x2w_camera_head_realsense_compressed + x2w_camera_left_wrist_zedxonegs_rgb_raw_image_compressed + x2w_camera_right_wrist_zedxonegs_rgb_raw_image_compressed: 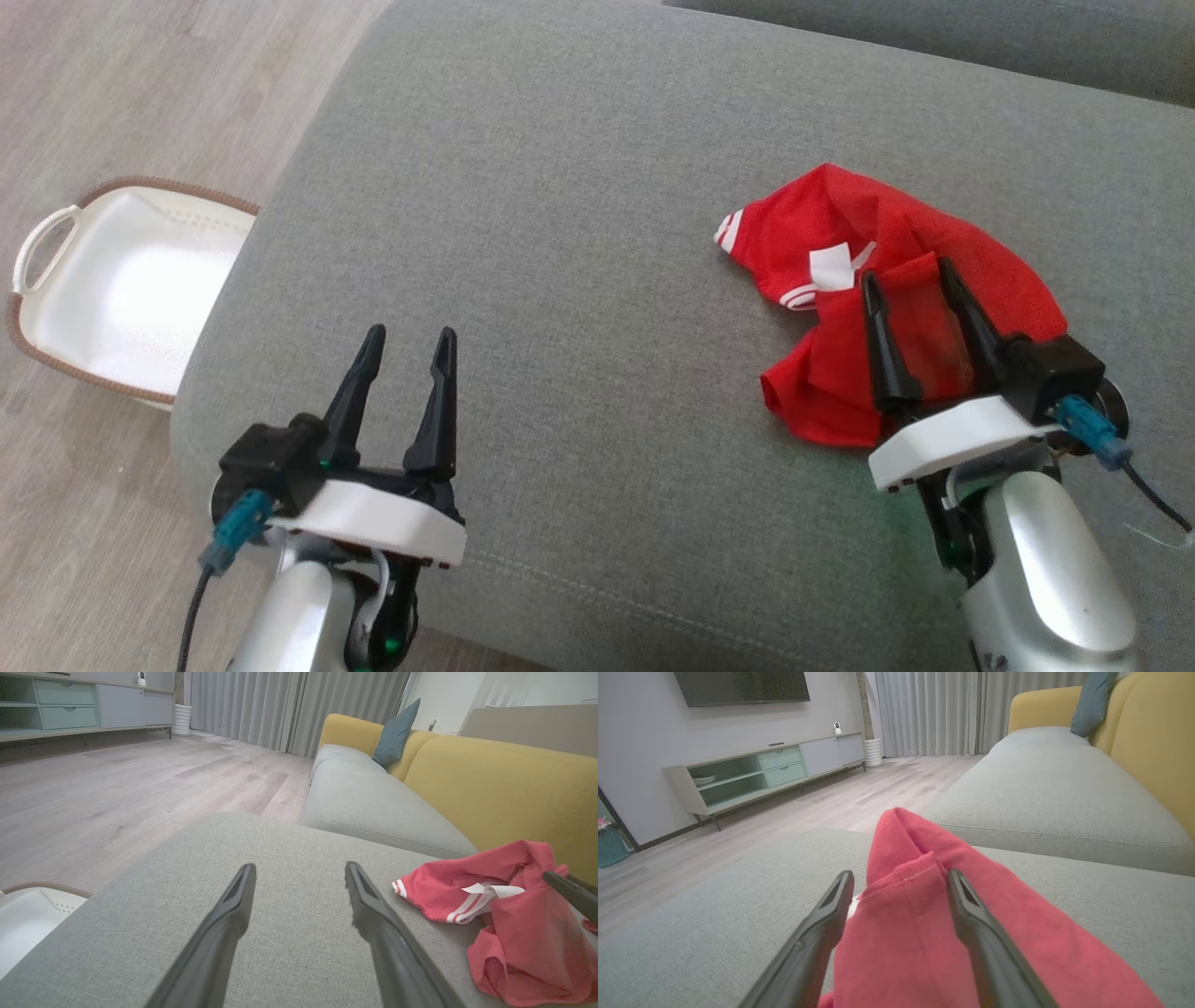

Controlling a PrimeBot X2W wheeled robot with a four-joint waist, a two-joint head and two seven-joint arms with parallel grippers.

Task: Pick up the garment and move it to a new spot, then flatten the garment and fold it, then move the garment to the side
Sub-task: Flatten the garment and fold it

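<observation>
The right hand (907, 271) is spread wide, one finger on either side of a raised ridge of the red garment (831, 229). Nothing is pinched yet, and that ridge looks like the chosen pinch point for the lift. The cloth lies crumpled on the grey sofa cushion (579, 168), bunched directly under and ahead of that hand. The left hand (412, 330) is open too and hovers over bare cushion, with the garment well off to its right. It is likely held in reserve for the flattening.

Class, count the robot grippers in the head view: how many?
2. Left gripper: open over the cushion, lower left. Right gripper: open around a fold of red garment.
</observation>
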